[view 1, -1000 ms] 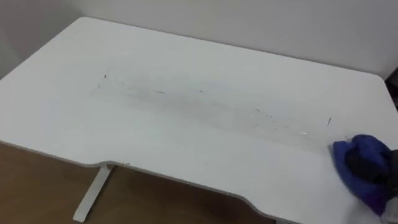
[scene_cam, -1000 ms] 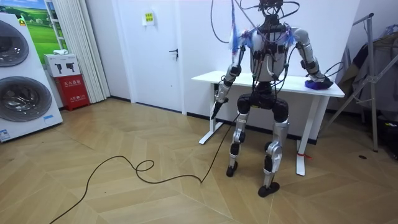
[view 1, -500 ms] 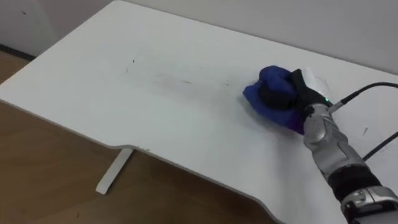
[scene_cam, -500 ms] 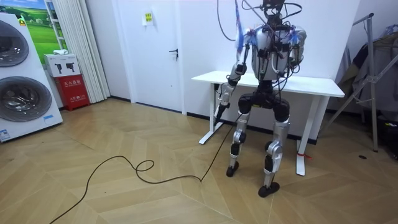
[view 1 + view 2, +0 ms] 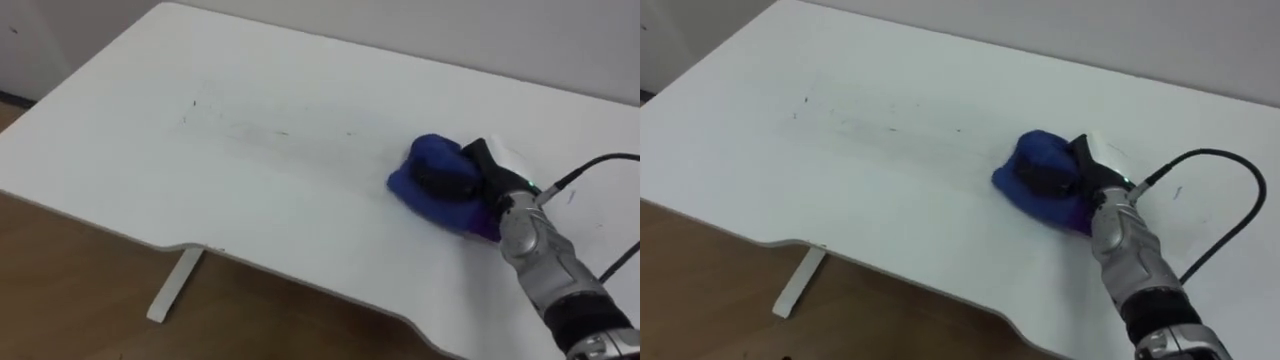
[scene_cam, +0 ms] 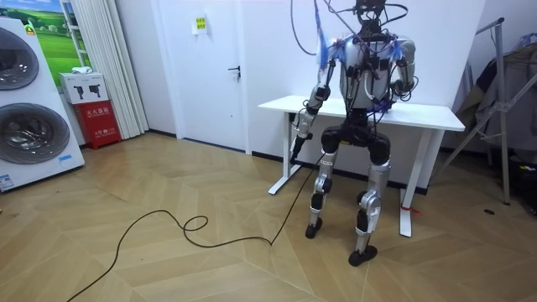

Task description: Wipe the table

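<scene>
1. Your right hand [image 5: 480,178] is down on the table [image 5: 120,170], with its dark fingers curled into the blue cloth [image 5: 425,165] and gripping it.
2. The cloth sits bunched up on the table top, a little right of the table's middle, pressed against the surface under the hand.
3. Faint dark streaks [image 5: 250,128] run across the table's middle, to the left of the cloth and apart from it.
4. A white table leg [image 5: 170,290] shows below the table's near edge on the left.
5. In the room view your robot stands upright at the table's near edge, facing it.
6. Your left hand [image 6: 302,122] hangs near the table's left end. It is open.
</scene>
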Motion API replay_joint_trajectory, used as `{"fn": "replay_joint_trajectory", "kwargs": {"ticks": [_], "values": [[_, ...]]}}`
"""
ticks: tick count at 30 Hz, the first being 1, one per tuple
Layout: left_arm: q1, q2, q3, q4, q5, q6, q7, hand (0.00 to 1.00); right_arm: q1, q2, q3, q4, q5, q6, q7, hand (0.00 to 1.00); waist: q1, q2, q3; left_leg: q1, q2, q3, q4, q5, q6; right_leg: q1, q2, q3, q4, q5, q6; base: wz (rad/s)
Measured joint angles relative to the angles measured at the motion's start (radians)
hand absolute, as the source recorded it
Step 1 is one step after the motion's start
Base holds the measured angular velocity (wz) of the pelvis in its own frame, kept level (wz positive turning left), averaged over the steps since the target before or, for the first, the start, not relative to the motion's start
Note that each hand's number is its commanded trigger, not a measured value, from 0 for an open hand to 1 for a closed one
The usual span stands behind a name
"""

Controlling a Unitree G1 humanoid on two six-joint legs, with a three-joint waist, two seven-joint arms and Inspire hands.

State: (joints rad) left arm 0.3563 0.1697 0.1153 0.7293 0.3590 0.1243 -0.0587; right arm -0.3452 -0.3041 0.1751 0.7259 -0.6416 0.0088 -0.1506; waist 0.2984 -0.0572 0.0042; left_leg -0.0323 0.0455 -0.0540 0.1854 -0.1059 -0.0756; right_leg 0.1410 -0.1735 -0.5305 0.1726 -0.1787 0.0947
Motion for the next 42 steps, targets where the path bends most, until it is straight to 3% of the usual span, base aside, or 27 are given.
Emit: {"fn": "replay_joint_trajectory", "kwargs": {"ticks": [6, 10, 14, 19, 22, 26, 33, 37, 42], "values": [[-0.013, -0.001, 0.0, 0.003, 0.004, -0.003, 0.003, 0.0, 0.034, 0.0, -0.001, -0.011, -0.074, -0.016, -0.003, 0.0, -0.006, 0.01, -0.0012, 0.026, 0.003, 0.011, -0.006, 0.0, 0.0, 0.016, 0.0, 0.01, 0.003, 0.0, 0.0, -0.05], [-0.012, 0.0, 0.0, 0.002, -0.001, -0.006, 0.004, 0.0, 0.066, 0.0, -0.004, -0.066, -0.057, -0.04, -0.009, 0.0, -0.042, 0.011, -0.0012, 0.026, 0.003, 0.015, -0.011, 0.0, 0.001, 0.013, -0.001, 0.014, 0.003, 0.0, 0.0, -0.03], [-0.013, -0.001, 0.002, -0.002, -0.001, -0.023, 0.008, 0.0, 0.112, 0.0, -0.028, -0.14, -0.057, -0.038, -0.004, 0.0, -0.071, 0.009, -0.0017, 0.034, 0.007, 0.048, -0.02, 0.0, 0.001, -0.005, -0.002, 0.058, 0.009, 0.0, 0.0, -0.23], [-0.033, -0.004, 0.015, -0.005, -0.017, -0.046, 0.015, 0.0, 0.169, 0.0, -0.136, -0.249, -0.012, -0.039, -0.002, 0.0, -0.131, 0.012, -0.0007, 0.045, 0.012, 0.093, -0.028, -0.002, 0.003, -0.022, -0.003, 0.099, 0.012, 0.0, 0.0, -0.23], [-0.051, -0.025, 0.042, -0.004, -0.045, -0.067, 0.048, 0.0, 0.198, -0.002, -0.193, -0.318, 0.005, -0.039, -0.003, 0.0, -0.154, 0.014, 0.0002, 0.06, 0.015, 0.111, -0.036, -0.008, 0.004, -0.027, -0.003, 0.122, 0.016, 0.0, 0.0, -0.21], [-0.054, -0.026, 0.05, -0.001, -0.05, -0.088, 0.055, 0.0, 0.239, -0.003, -0.255, -0.416, 0.015, -0.04, -0.027, 0.0, -0.183, 0.012, 0.0009, 0.086, 0.018, 0.141, -0.042, -0.017, 0.005, -0.021, -0.002, 0.151, 0.016, 0.0, 0.0, -0.21], [-0.05, -0.028, 0.077, 0.002, -0.052, -0.097, 0.074, 0.0, 0.248, -0.003, -0.313, -0.433, 0.012, -0.043, -0.069, 0.0, -0.21, 0.001, 0.0008, 0.11, 0.019, 0.168, -0.054, -0.019, 0.005, -0.02, -0.001, 0.179, 0.016, 0.0, 0.001, -0.13], [-0.051, -0.029, 0.077, 0.001, -0.054, -0.122, 0.077, 0.0, 0.262, -0.003, -0.321, -0.464, 0.011, -0.043, -0.079, 0.0, -0.218, 0.001, 0.0003, 0.116, 0.021, 0.18, -0.057, -0.019, 0.005, -0.021, -0.001, 0.189, 0.016, 0.0, 0.001, -0.08], [-0.052, -0.035, 0.077, 0.002, -0.053, -0.152, 0.079, 0.0, 0.273, -0.004, -0.318, -0.513, 0.008, -0.081, -0.079, 0.0, -0.217, -0.002, -0.0009, 0.11, 0.028, 0.189, -0.057, -0.023, 0.003, -0.028, 0.004, 0.196, 0.017, 0.001, 0.001, -0.04]]}}
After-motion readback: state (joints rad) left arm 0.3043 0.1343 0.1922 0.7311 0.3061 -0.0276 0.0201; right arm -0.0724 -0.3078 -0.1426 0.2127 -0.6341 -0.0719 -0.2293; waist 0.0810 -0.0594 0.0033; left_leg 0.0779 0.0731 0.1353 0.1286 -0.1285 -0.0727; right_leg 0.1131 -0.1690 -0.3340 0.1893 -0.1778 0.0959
